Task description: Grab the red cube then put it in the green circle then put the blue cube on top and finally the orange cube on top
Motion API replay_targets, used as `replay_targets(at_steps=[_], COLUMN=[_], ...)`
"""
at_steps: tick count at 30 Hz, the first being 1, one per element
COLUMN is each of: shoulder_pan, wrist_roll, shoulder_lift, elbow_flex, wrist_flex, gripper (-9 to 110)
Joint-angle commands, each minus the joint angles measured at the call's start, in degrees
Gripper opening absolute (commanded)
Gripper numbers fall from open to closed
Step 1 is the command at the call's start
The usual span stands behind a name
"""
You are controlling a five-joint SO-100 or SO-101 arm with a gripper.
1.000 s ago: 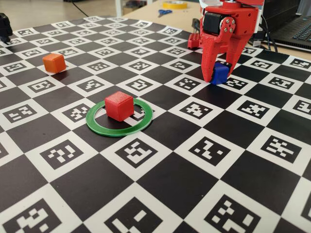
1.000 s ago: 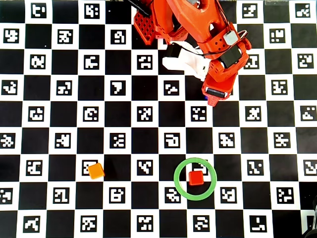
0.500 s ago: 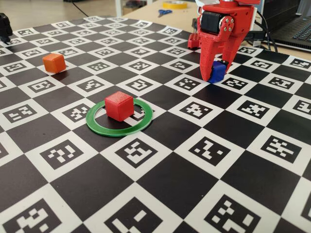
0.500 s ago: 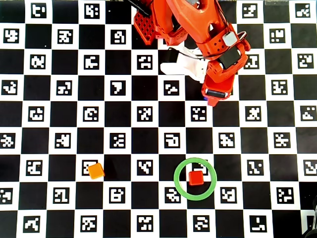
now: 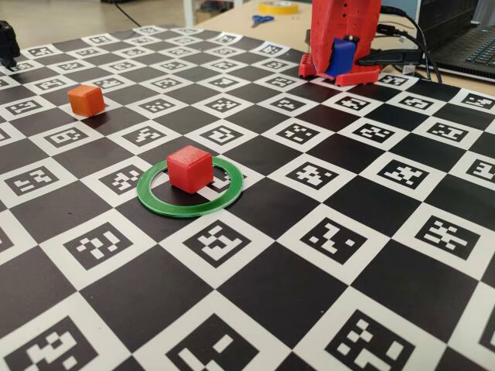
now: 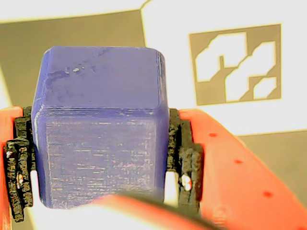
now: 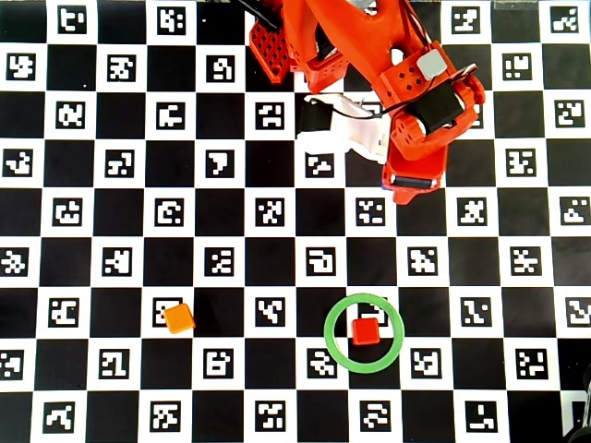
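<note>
The blue cube (image 6: 98, 127) hangs clear of the worktop, pinched by the jaws on two opposite flat faces, at about one o'clock from the green circle (image 5: 189, 191) in the fixed view. It looks light, rigid and smooth-sided.

The arm (image 7: 369, 55) is bright red printed plastic with black servo blocks, a white camera mount, thin black cables, and black-padded pincer fingers (image 6: 184, 163).
</note>
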Motion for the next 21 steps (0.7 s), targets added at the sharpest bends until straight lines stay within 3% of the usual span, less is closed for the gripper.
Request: replay_targets(at_steps=[1, 16, 21], shoulder_pan=[1.6, 9.8, 12.7], wrist_roll=[-1.4, -23.8, -26.6], shoulder_lift=[-0.4, -19.3, -24.4], elbow_flex=[-10.1, -38.9, -45.5], wrist_flex=[0.8, 4.7, 5.3], gripper=[3, 2, 2])
